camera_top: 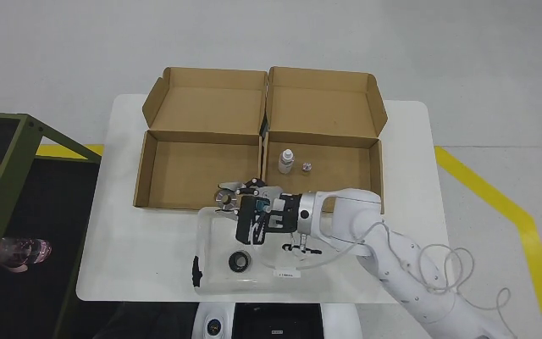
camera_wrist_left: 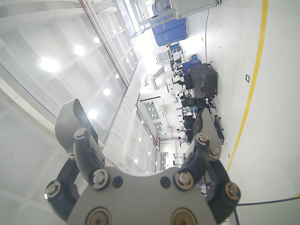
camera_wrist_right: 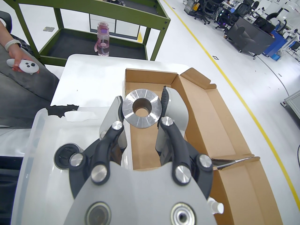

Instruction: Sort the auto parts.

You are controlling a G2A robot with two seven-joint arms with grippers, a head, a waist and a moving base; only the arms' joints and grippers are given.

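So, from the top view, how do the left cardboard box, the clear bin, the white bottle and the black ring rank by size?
1. Left cardboard box, with its lid open.
2. Clear bin.
3. White bottle and black ring: they look about alike, so I won't rank them.

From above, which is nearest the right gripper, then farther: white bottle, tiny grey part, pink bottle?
1. White bottle, in the cardboard box on the robot's right, nearest the right gripper and its metal ring.
2. Tiny grey part, same box, just beyond that bottle.
3. Pink bottle, off the table, far left.
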